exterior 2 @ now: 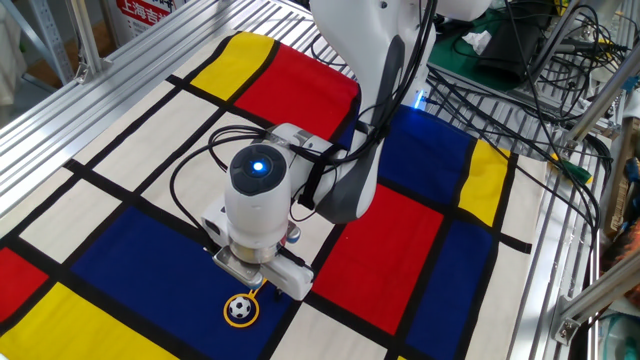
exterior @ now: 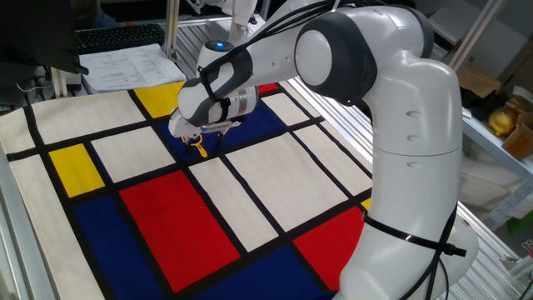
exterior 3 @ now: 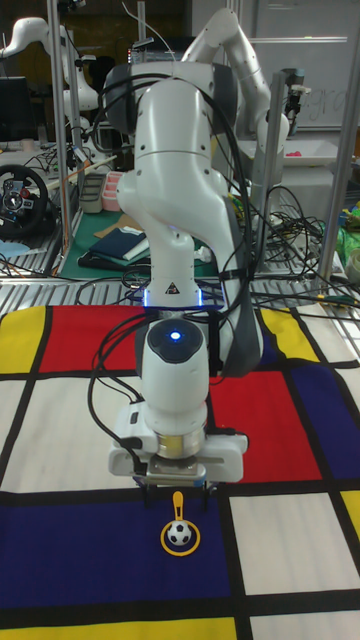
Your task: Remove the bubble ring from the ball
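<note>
The ball (exterior 3: 179, 535), tiny, white with black patches, rests on a blue rectangle of the mat (exterior 3: 70, 545). The yellow-orange bubble ring (exterior 3: 178, 505) lies flat around it, its short handle pointing toward the arm. My gripper (exterior 3: 177, 488) hovers just over the handle's end, open, with a dark finger on either side of it and nothing grasped. In the other fixed view the ball (exterior 2: 239, 308) sits inside the bubble ring (exterior 2: 240, 324), just in front of the gripper (exterior 2: 256, 283). In one fixed view only the orange ring handle (exterior: 201, 151) and part of the loop show under the gripper (exterior: 196, 142); the ball is hidden.
The mat of red, blue, yellow and cream rectangles with black bands covers the table (exterior 2: 380, 230). Papers and a keyboard (exterior: 125, 62) lie beyond one edge. Cables and equipment (exterior 2: 520, 50) crowd another side. Metal rails (exterior 2: 570, 250) border the table.
</note>
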